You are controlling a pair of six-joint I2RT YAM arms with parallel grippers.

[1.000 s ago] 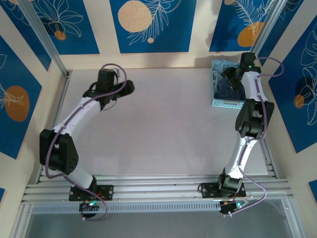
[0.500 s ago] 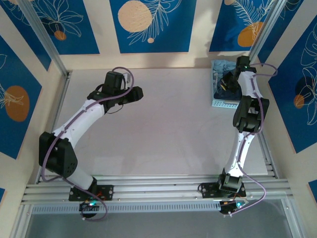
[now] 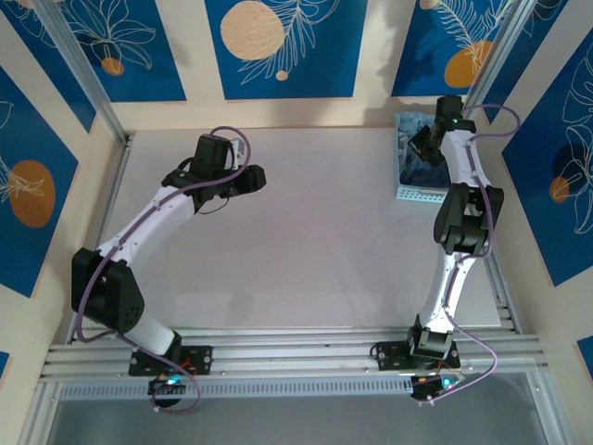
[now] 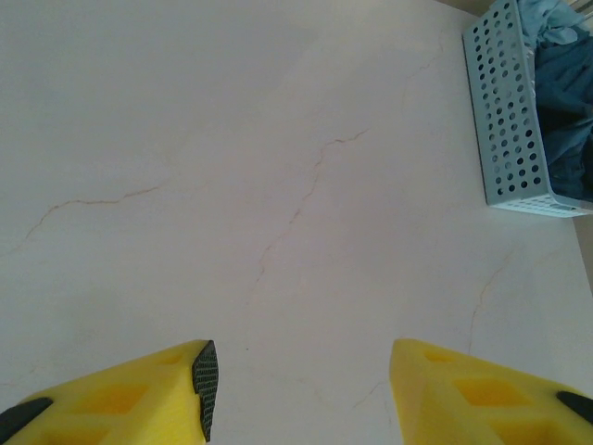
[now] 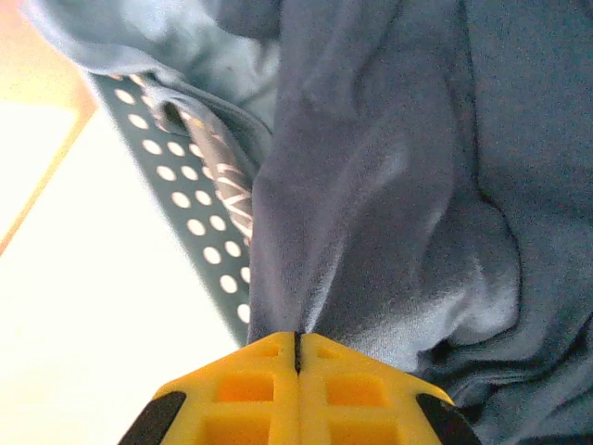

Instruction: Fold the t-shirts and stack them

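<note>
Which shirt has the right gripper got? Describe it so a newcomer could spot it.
At the far right corner of the table sits a pale blue perforated basket. Bunched inside is the dark slate-blue t-shirt, a fold pinched in the shut right gripper. It is far darker than the pale sky-blue cloth beside it.

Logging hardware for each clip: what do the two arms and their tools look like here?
The left arm and right arm have white links with black joint housings, and a purple cable runs alongside each. A green light glows on the right wrist. The left tool and right tool have yellow fingers with square recesses. A black textured pad lines one left finger.
</note>
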